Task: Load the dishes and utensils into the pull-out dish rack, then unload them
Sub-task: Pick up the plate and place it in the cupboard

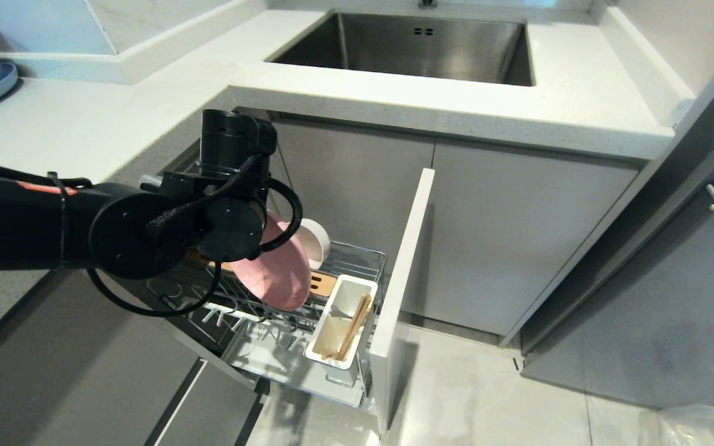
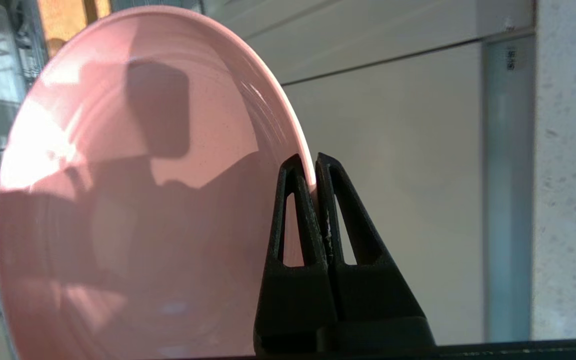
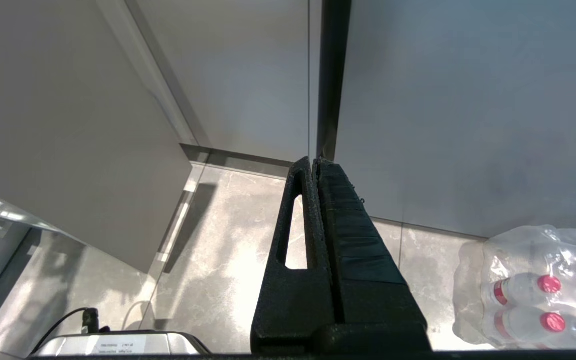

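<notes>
The left end effector (image 2: pixel 313 165) pinches the rim of the pink plate (image 2: pixel 133 200), which stands tilted over the pull-out dish rack (image 1: pixel 357 260), beside the cream bowl (image 1: pixel 315 243). Chopsticks (image 1: pixel 352 328) lean in the white caddy (image 1: pixel 366 286). The right end effector (image 3: pixel 313 165) hangs closed and empty above the floor.

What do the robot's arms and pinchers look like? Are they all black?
Mostly, yes. The left arm is matte black with round joint housings, a reddish stripe on top and black cables looping around the wrist. The left end effector has two black tapered fingers with long cut-out slots. The right end effector looks similar, with ridged black padding along one finger.
</notes>
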